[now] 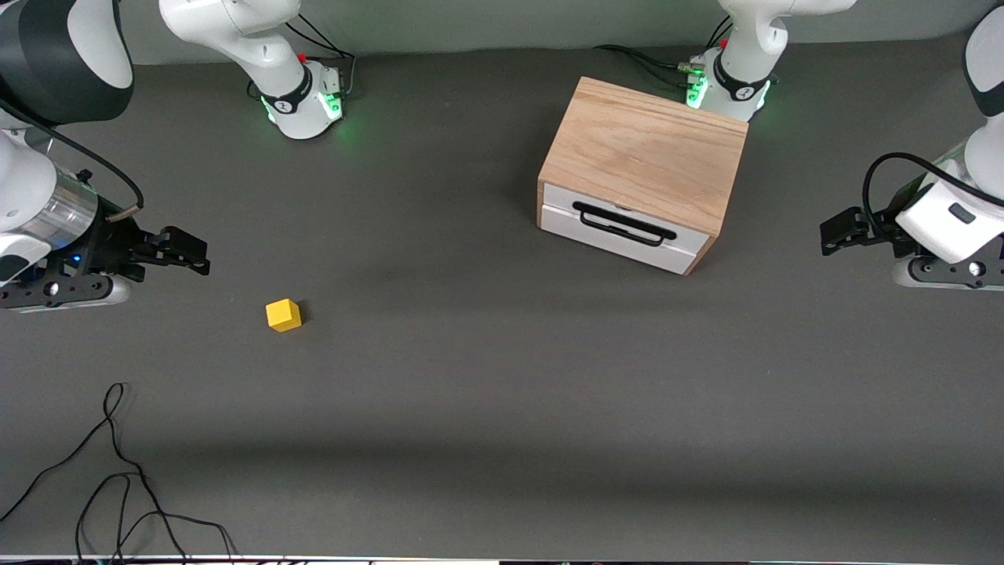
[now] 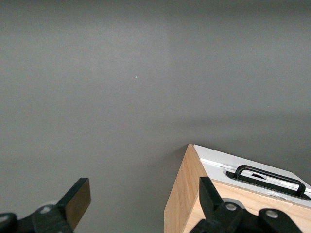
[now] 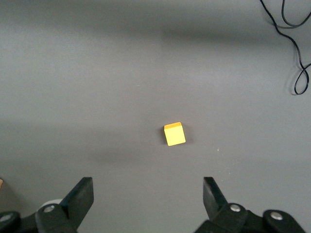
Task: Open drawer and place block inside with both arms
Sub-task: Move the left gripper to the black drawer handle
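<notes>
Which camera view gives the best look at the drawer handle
The front view: it shows the whole black handle lying across the white drawer front, drawer shut. The left wrist view catches the handle at an angle near the frame edge, past the open left gripper. The right wrist view shows none of it.

The table is covered by a matte dark grey surface, plain and uniform. A paler grey wall is seen along its 12 o'clock edge. Soft, broad shadow bands are cast across the surface; lighting is diffuse and even. A loose black cable is looped on the table toward 7 o'clock. A thin white strip is visible along the 6 o'clock edge.
</notes>
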`<control>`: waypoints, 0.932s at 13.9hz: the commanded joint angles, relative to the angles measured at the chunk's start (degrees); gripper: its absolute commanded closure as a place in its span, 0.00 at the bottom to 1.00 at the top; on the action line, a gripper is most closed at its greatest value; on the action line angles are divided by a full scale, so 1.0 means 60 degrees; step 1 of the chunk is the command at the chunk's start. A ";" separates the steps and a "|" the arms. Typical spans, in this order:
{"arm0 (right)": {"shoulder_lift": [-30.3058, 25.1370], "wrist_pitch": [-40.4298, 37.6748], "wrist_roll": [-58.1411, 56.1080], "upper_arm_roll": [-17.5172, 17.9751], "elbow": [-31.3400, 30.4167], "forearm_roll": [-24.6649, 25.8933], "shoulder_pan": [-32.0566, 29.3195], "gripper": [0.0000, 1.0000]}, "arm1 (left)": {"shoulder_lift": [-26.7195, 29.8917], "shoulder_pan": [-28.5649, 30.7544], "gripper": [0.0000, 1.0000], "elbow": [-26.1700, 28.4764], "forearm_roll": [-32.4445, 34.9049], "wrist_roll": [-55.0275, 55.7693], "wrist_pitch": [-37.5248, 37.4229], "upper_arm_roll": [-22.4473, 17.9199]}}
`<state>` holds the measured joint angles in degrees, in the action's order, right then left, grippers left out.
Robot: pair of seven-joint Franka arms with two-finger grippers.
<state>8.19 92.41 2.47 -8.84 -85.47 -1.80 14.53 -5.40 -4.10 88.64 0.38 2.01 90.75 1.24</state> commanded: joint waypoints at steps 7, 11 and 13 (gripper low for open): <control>0.0130 -0.0079 0.0087 -0.0079 0.0080 0.0051 -0.0034 0.00 | 0.0197 -0.0122 0.00 0.0139 0.0040 -0.0144 -0.0008 -0.0104; 0.0261 0.0023 0.0175 -0.0124 0.0138 -0.0051 -0.0108 0.00 | 0.0182 -0.0122 0.00 0.0154 0.0040 -0.0144 -0.0008 -0.0104; 0.0407 0.0256 0.0131 -0.0124 0.0153 -0.0066 -0.0137 0.00 | 0.0182 -0.0122 0.00 0.0154 0.0040 -0.0144 -0.0008 -0.0104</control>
<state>9.51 92.81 2.47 -9.50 -85.49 -1.74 13.79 -5.40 -4.10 88.64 0.37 2.01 90.75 1.24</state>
